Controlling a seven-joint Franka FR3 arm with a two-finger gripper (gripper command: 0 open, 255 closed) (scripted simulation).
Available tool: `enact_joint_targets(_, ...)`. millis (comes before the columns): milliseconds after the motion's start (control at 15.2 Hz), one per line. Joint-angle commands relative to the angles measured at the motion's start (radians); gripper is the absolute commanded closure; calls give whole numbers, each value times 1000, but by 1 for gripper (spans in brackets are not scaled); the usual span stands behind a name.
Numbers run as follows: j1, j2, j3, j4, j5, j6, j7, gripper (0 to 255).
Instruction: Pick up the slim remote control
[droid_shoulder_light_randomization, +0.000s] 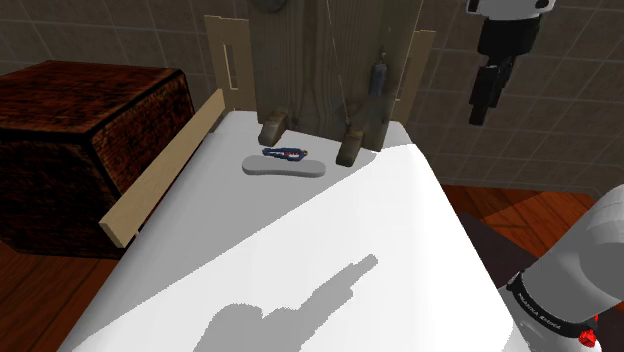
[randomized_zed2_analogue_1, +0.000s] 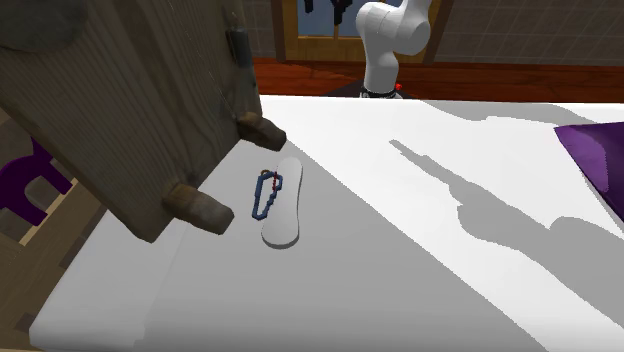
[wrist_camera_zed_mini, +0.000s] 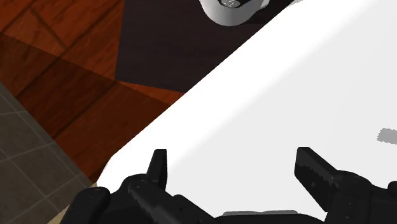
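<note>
Starting closest to the shoulder camera, the white arm (droid_shoulder_light_randomization: 575, 270) sits at that view's lower right. Its grey shadow (droid_shoulder_light_randomization: 290, 310) falls across the white bed top (droid_shoulder_light_randomization: 400, 230). The gripper (droid_shoulder_light_randomization: 480, 112) hangs high at the upper right, well above the bed and well apart from the remote.

The wrist view settles what that side-on shot can't. The two black fingers (wrist_camera_zed_mini: 159, 167) stand wide apart with nothing between them, so the hand is open and empty. It looks down past the bed's edge at a dark mat (wrist_camera_zed_mini: 165, 57), reddish wood floor (wrist_camera_zed_mini: 57, 76) and the arm's own white base (wrist_camera_zed_mini: 232, 9).

Further up the bed lies the slim remote (droid_shoulder_light_randomization: 285, 167), pale grey and flat on the surface, near the headboard end. A small blue clip (droid_shoulder_light_randomization: 287, 153) lies right against it on the headboard side. The second exterior view looks from the opposite end and shows the pair more clearly. There the clip runs along the remote's long edge, on that view's left. That view also brings in a purple cloth (randomized_zed2_analogue_1: 598, 155) at its right edge.

Behind the remote, the wooden headboard (droid_shoulder_light_randomization: 320, 60) stands on two chunky feet. A pale wood side rail (droid_shoulder_light_randomization: 160, 180) and a dark wooden chest (droid_shoulder_light_randomization: 90, 110) sit at the shoulder view's left. Furthest back is a tiled wall (droid_shoulder_light_randomization: 130, 30).
</note>
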Motion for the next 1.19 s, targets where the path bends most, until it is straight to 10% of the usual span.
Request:
enact_joint_targets(0, 0, 0, 0, 0, 0, 0, 0, 0)
enact_joint_targets(1122, 103, 512, 91, 162, 44, 433, -81, 0)
